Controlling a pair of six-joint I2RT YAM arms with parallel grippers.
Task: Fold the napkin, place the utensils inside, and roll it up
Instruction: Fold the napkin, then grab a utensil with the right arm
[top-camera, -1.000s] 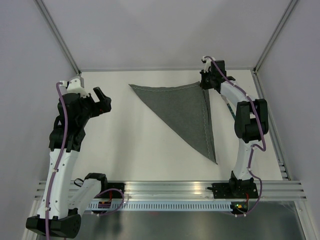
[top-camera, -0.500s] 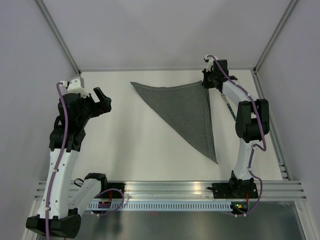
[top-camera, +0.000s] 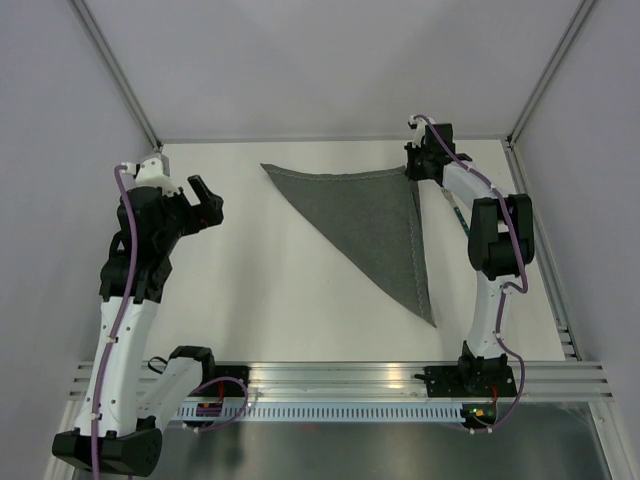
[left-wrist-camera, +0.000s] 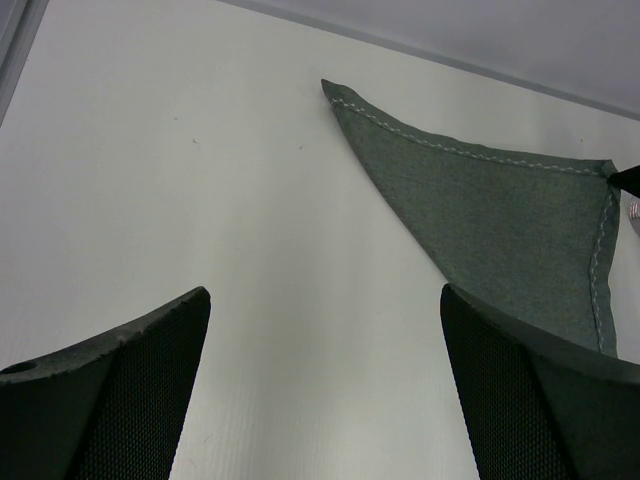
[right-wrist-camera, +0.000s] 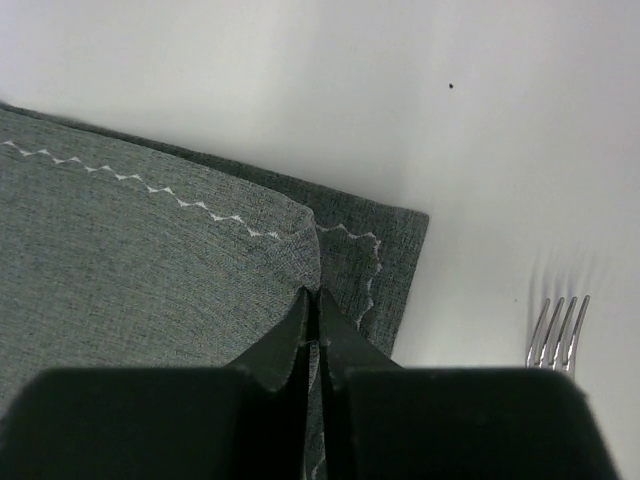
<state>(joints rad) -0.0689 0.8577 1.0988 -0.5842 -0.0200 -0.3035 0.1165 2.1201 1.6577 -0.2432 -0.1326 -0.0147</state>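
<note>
Top view: the napkin (top-camera: 375, 225), folded to a triangle, is lying flat on the white desk (top-camera: 270, 290), right of centre, with its long point reaching toward the near edge. The right gripper (top-camera: 416, 165) is sitting at the napkin's far right corner. The left gripper (top-camera: 205, 197) is hanging over the desk's left side, well apart from the cloth. Left wrist view: the left gripper (left-wrist-camera: 322, 292) is holding nothing, its jaws spread wide, and the napkin (left-wrist-camera: 500, 215) is lying beyond them to the right. Right wrist view: the right gripper (right-wrist-camera: 318, 297) is pinching the napkin (right-wrist-camera: 150, 270) at its corner, jaws pressed narrow on the fabric. The tines of a fork (right-wrist-camera: 558, 330) are showing just beside that corner.
</note>
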